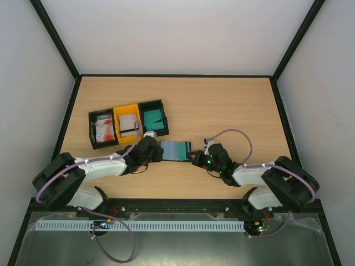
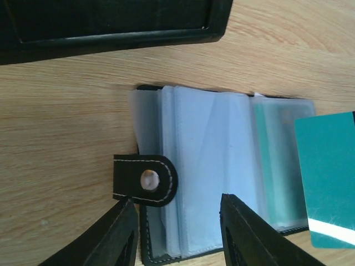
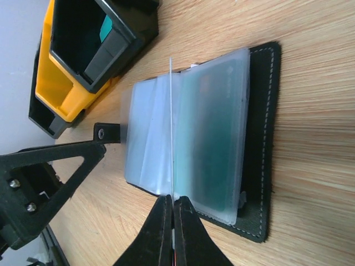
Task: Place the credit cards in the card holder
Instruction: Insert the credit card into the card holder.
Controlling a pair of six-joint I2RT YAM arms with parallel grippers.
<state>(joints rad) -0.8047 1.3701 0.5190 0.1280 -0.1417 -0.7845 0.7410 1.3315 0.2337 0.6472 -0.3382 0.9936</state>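
Note:
The black card holder [image 1: 175, 150] lies open on the table, its clear sleeves fanned out [image 2: 211, 166]; a teal card sits in a right-hand sleeve [image 3: 216, 138]. My left gripper [image 1: 157, 151] is open, its fingers straddling the holder's near left edge by the snap tab [image 2: 145, 180], midpoint [image 2: 176, 200]. My right gripper [image 1: 195, 157] is shut [image 3: 172, 199] on a teal credit card with a white stripe [image 2: 327, 177]. It holds the card edge-on [image 3: 171, 127] above the sleeves.
Three joined bins stand behind the holder at the left: a black one with red-and-white cards [image 1: 102, 130], a yellow one with white dark-striped cards [image 1: 127, 123], a black one with teal cards [image 1: 153, 117]. The enclosure walls ring the table.

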